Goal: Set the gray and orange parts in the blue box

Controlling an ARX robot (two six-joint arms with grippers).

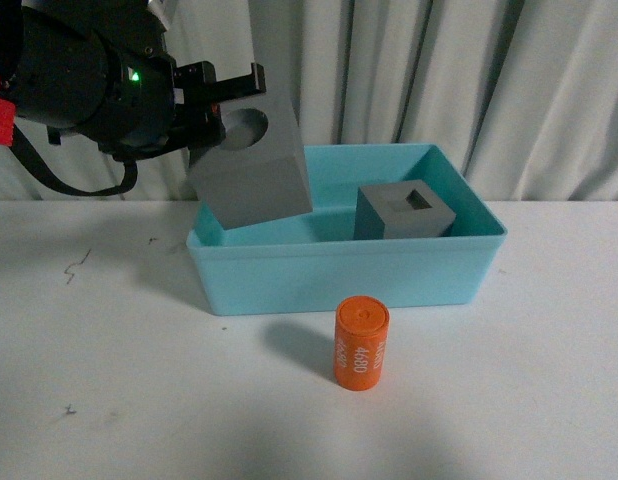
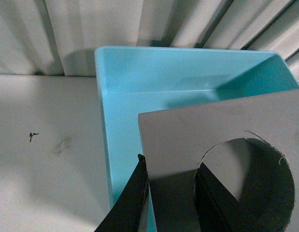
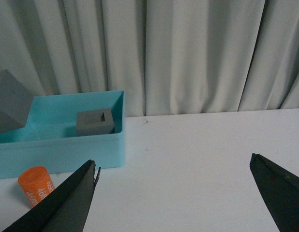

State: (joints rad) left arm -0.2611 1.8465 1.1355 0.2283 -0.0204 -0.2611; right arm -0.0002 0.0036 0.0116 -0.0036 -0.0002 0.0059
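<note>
My left gripper (image 1: 229, 105) is shut on the gray cube with the round hole (image 1: 254, 165) and holds it tilted above the left end of the blue box (image 1: 329, 280). In the left wrist view one finger sits outside the cube (image 2: 212, 135) and one inside its hole, over the box (image 2: 154, 72). The gray cube with the square hole (image 1: 404, 212) sits inside the box at the right. The orange cylinder printed "4680" (image 1: 361, 342) stands upright on the table just in front of the box. My right gripper (image 3: 173, 166) is open and empty above bare table, right of the box (image 3: 67, 150), cylinder (image 3: 36, 186) and square-hole cube (image 3: 95, 122).
A white table (image 1: 109, 380) carries everything. A pale curtain (image 1: 439, 70) hangs close behind the box. Small dark marks dot the table at the left.
</note>
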